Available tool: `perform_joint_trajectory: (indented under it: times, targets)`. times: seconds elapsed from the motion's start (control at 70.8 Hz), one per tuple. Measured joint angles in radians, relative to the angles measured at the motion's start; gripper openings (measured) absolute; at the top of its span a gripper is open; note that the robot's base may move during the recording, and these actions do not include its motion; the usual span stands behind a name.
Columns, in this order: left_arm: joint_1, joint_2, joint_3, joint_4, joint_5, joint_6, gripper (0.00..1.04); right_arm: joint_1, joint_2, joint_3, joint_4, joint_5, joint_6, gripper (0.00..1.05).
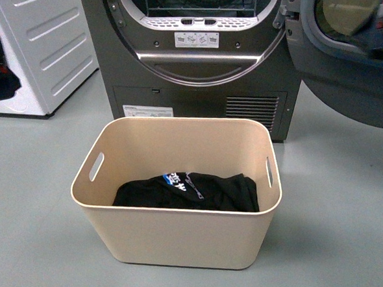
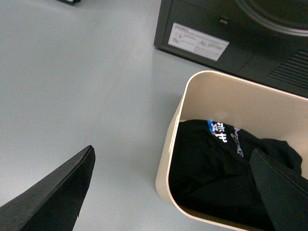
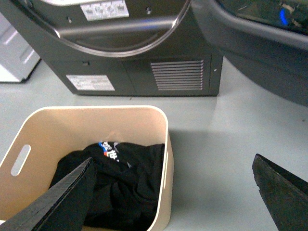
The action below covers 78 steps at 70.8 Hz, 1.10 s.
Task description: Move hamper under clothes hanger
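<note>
Hamper (image 1: pixel 177 235): on the floor (image 1: pixel 350 192) before the dryer (image 1: pixel 192 52), garment (image 1: pixel 188 192) inside.
Left gripper (image 2: pixel 172 156): spread, up in the air, not yet at one end wall.
Right gripper (image 3: pixel 172 161): spread, up in the air, not yet at the other.
Handling: stiff, slick, likely light; you should pinch the end rims.

floor (image 1: pixel 39 211): smooth pale grey-green everywhere, matte, only soft shadows
dryer (image 1: pixel 176 99): dark grey front-loader straight ahead, round opening with a shiny metal ring, sitting right on the floor
dryer door (image 1: pixel 348 49): swung wide open on the right, dark grey, round window
vent grille (image 1: pixel 252 107): slatted, low on the dryer front, right side
label (image 1: pixel 148 110): white sticker, low on the front, left side
white appliance (image 1: pixel 36 49): far left, ribbed side panel, small gap from the dryer
light: even, indoor, no hard glare
</note>
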Motion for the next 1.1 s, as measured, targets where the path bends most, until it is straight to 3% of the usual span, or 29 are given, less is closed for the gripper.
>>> perform_joint_trajectory:
  times: [0.17, 0.382, 0.777, 1.102]
  targets:
    - [-0.034, 0.168, 0.13, -0.041, -0.024, 0.027, 0.98, 0.05, 0.225, 0.173, -0.122, 0.055, -0.014, 0.97]
    - [-0.055, 0.311, 0.221, -0.043, 0.037, 0.084, 0.98, 0.097, 0.44, 0.325, -0.159, 0.13, -0.04, 0.97]
    - [-0.023, 0.568, 0.381, -0.06, 0.043, 0.128, 0.98, 0.101, 0.741, 0.575, -0.259, 0.192, -0.073, 0.97]
    - [-0.004, 0.639, 0.457, -0.051, 0.085, 0.14, 0.98, 0.109, 0.855, 0.663, -0.286, 0.227, -0.073, 0.97]
